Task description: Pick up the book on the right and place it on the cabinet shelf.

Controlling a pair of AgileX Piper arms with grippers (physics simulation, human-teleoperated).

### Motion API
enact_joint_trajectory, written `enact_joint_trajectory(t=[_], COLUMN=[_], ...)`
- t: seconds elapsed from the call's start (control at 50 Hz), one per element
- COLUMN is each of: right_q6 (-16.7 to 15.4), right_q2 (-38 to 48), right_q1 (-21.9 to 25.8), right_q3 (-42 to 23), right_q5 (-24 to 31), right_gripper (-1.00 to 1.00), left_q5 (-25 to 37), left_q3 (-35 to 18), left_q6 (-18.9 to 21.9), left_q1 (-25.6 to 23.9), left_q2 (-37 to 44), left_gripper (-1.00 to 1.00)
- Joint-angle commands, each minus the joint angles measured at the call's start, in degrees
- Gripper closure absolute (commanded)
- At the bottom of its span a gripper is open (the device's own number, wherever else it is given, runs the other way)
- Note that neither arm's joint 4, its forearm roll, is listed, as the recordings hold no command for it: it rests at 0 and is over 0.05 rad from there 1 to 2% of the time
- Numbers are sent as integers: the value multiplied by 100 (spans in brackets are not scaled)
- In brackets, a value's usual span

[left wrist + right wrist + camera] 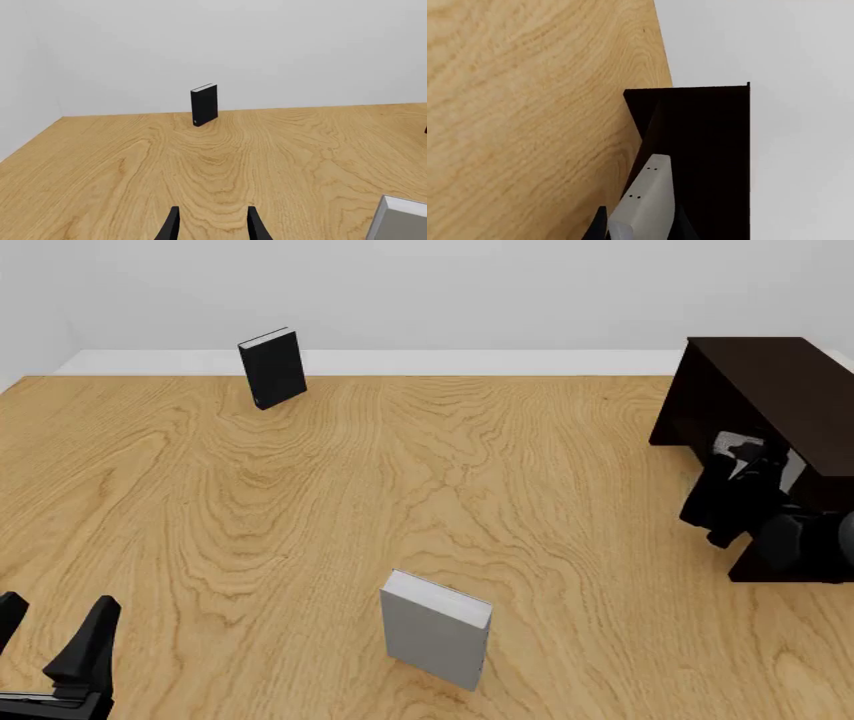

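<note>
Gripping the book [644, 200], the right gripper [639, 231] reaches into the cabinet shelf [707, 150].

Right pincer [742, 455] reaches into the cabinet [761, 380].

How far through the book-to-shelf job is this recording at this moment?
Pickup looks done: the right claw is shut on the book, carried off the table to the cabinet. In hand: the wrist view shows the book pointing into the cabinet shelf. Left: setting it down and releasing; whether it rests there yet cannot be told. The left claw hangs open; the black book and the broader grey book stand on the table.
</note>
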Motion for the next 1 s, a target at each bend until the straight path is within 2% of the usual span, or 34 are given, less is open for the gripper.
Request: enact_joint_trajectory(t=[0.02,0.4,1.0], right_q6=[10,64,172], right_q2=[-84,-182,-378], right_q1=[-347,-334,481], right_q3=[270,373,91], right_q5=[-19,-36,338], right_gripper=[-100,-100,-100], left_q5=[-1,-4,3], left_q3=[0,-2,0], left_q6=[-2,-31,-22], left_q1=[-5,-3,-11], left_q2=[-5,-11,-11], left_gripper=[-100,-100,-100])
